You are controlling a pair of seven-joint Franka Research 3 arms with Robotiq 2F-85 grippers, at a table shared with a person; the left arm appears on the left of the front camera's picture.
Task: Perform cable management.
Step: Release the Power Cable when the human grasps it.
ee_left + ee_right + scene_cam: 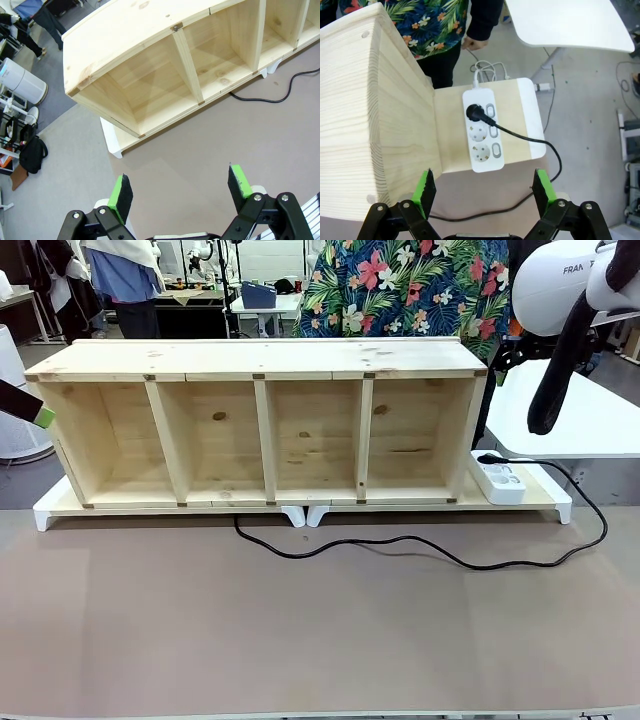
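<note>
Currently, by label:

Cable [420, 548]: black cord lying slack on the brown tabletop [300, 640], running from under the wooden shelf unit [260, 420] across to the right, looping round and up to its plug [474, 113].
Plug: seated in the top socket of the white power strip [482, 131], which lies on the pale board beside the shelf unit's right end.
Right fingers [483, 190]: released, spread wide, grasping nothing; they hang above the strip.
Plug from the right fingers: straight ahead and below, roughly centred between them, well apart from the pads.
Cable axis there: it leaves the plug slantwise toward the right finger, then curves back under the board's edge.
Left fingers [181, 190]: also released and empty, over bare tabletop at the shelf unit's left end.
Cable from the left fingers: far ahead and to the right, where a short curve [280, 92] emerges from under the shelf.
Nearer arm: the right, by a clear margin.
Likely step: judging from this, a descent of the right fingers onto the plug or the cord just beside it.
Person [440, 30]: stands behind the shelf unit, hand near the strip's white lead.
</note>
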